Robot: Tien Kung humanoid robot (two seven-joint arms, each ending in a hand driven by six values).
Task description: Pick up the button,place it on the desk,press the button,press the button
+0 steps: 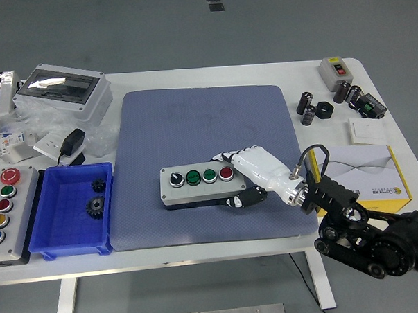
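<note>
A grey button box (200,185) with a black knob, two green buttons and a red button lies on the blue mat (209,163), toward its near edge. My right hand (241,179), white with black fingers, is wrapped around the box's right end: fingers over the top edge, thumb below. The right arm (365,236) enters from the lower right. The left arm is out of sight.
A blue bin (71,209) with black gears sits left of the mat, with another button box (4,207) beside it. A grey enclosure (64,90) stands at the back left. A yellow-white carton (366,174), capacitors (307,109) and a switch (336,70) lie at right.
</note>
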